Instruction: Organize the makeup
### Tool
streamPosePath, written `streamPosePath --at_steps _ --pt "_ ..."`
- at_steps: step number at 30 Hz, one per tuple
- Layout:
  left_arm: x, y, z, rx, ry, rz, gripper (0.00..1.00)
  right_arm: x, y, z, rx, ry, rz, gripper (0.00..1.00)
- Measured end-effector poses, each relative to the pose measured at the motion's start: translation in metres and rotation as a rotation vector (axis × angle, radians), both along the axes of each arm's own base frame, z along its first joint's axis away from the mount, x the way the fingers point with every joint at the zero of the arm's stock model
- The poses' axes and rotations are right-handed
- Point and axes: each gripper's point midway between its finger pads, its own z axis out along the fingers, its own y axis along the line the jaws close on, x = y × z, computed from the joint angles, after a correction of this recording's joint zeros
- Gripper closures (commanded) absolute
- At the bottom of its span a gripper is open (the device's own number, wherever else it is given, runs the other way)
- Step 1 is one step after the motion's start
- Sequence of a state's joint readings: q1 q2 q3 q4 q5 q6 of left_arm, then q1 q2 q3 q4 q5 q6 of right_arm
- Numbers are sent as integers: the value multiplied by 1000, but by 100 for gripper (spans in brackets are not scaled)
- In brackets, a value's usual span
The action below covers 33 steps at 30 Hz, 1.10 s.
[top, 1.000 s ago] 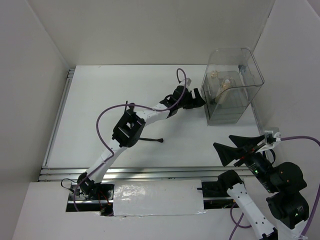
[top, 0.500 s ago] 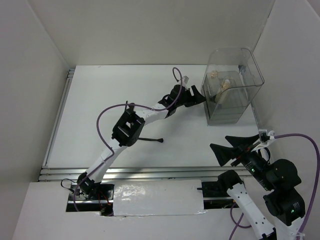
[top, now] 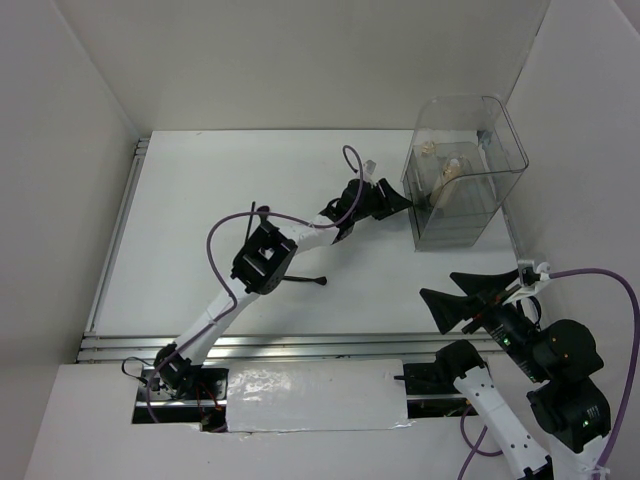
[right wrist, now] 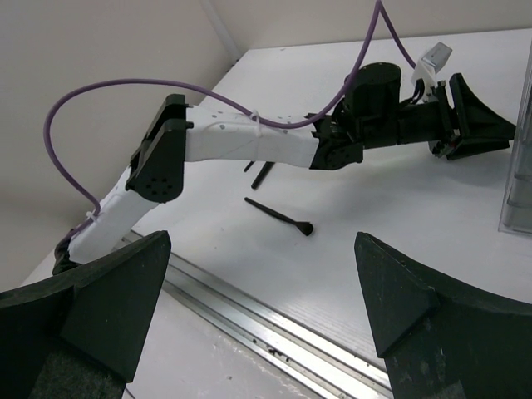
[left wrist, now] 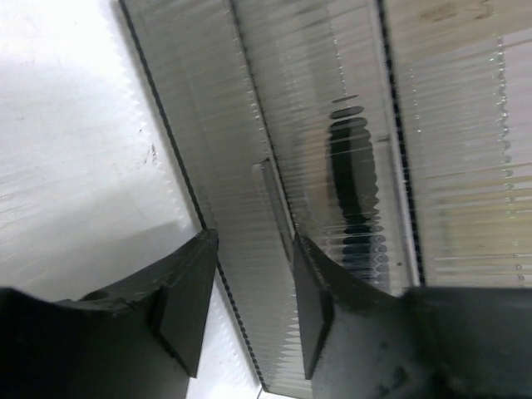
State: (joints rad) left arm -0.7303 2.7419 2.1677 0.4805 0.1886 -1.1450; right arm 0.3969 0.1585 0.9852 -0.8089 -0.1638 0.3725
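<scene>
At the clear box's (top: 452, 232) left wall, my left gripper (top: 403, 200) sits part open with nothing visible between the jaws, tips almost on the ribbed plastic. Inside the box are beige tubes (top: 450, 175) and a dark shape I cannot name. Well left of the box, a black brush (top: 302, 279) lies loose on the table (top: 190, 210). Right gripper (top: 442, 285), near side of the box, gapes wide and empty. My read: filling is under way; next move means staying at the wall and closing the left jaws there.

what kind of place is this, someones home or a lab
Most likely a robotics lab test cell, not a home: a white tabletop boxed in by plain white panel walls, two cabled robot arms mounted at its near edge, and a slotted aluminium rail along the front.
</scene>
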Motion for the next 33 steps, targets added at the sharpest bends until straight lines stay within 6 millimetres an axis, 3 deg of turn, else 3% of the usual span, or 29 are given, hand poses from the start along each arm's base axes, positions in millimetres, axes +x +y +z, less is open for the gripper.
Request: streamPosePath --at_steps 7,15,22,24,31,33 --pt "1 -3 -6 -72 27 7 43 -2 2 0 0 0 15 0" --pt "1 -5 1 -130 33 10 61 -3 3 0 0 -1 25 0" --pt "2 -6 3 -171 44 17 64 -3 4 0 0 -1 31 0" --pt "2 -6 4 -192 45 22 74 -4 4 0 0 -1 32 0" --pt "1 -8 8 -240 65 26 89 -4 4 0 0 -2 32 0" --pt "1 -8 8 -253 72 29 100 -4 4 0 0 -3 32 0"
